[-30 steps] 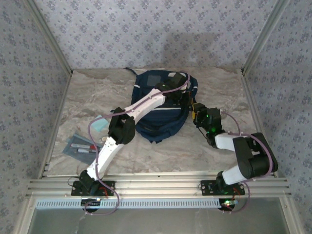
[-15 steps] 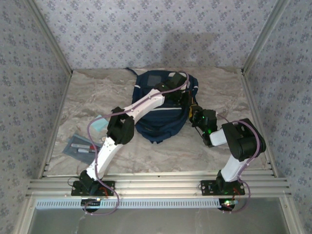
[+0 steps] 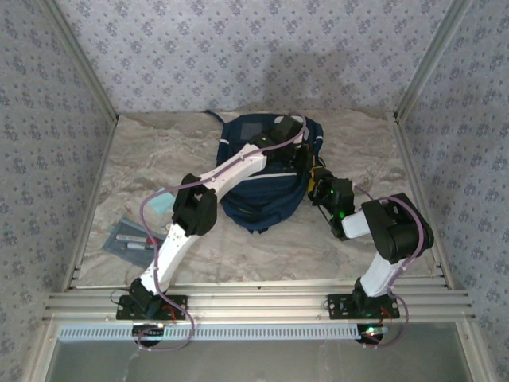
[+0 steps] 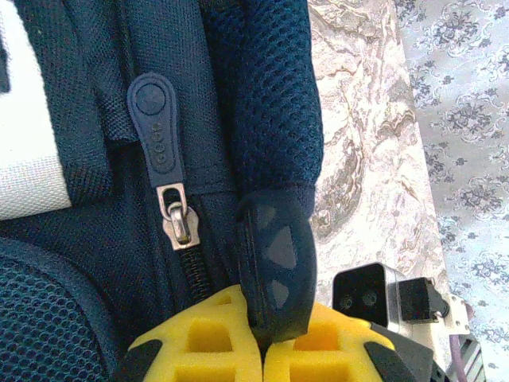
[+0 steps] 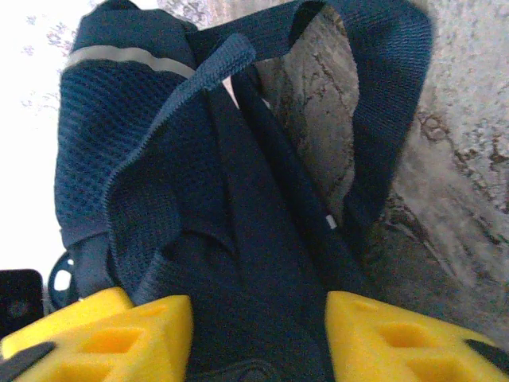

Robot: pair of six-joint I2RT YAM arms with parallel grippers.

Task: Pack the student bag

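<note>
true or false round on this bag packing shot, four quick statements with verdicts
1. The left gripper is shut on a dark pull tab of the student bag. True.
2. The fingers of the right gripper are pressed together. False: they stand apart, with bag fabric between them.
3. A flat pouch with pens lies on the table beside the left arm. True.
4. The bag sits at the table's near edge, between the arm bases. False: it lies toward the far wall.
</note>
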